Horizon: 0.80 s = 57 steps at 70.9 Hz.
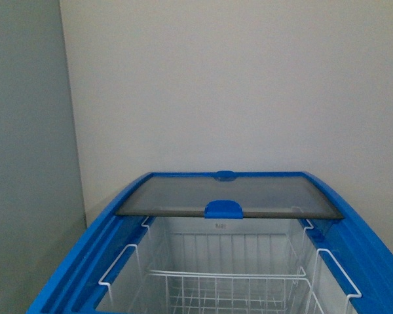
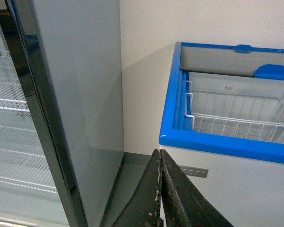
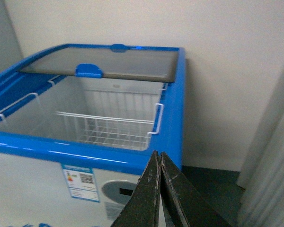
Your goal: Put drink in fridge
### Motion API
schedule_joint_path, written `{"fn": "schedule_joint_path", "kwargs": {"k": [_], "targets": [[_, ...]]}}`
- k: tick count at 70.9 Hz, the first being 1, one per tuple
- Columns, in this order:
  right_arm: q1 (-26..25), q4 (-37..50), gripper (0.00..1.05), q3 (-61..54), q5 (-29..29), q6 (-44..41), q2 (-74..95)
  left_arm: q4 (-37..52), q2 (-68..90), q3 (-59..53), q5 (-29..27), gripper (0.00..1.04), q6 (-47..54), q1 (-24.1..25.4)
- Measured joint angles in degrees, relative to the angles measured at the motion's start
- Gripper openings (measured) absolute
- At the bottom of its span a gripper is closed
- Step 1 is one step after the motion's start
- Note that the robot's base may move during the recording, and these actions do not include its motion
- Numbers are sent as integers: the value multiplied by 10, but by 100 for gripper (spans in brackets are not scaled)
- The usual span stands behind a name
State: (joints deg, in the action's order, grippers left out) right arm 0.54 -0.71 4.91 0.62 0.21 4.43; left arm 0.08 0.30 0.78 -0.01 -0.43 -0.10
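Front view showed the white chest fridge with blue rim (image 1: 118,216), glass lid (image 1: 229,196) slid back, wire basket (image 1: 223,288) exposed. Left gripper (image 2: 159,189) and right gripper (image 3: 158,189) were both closed, empty, short of the fridge. Drink bottle was unseen; locating it should come first.

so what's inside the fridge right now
Only a white wire basket, which looks empty; no drink shows in any view. The slid-back glass lid covers the far end, so what lies under it cannot be seen.
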Motion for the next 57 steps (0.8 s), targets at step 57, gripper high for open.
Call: {"fn": "schedule_joint_path", "kwargs": {"k": [57], "targets": [[-4,6,7,-28,-6,-1,-41,0,0,0,0,3,0,0]]}}
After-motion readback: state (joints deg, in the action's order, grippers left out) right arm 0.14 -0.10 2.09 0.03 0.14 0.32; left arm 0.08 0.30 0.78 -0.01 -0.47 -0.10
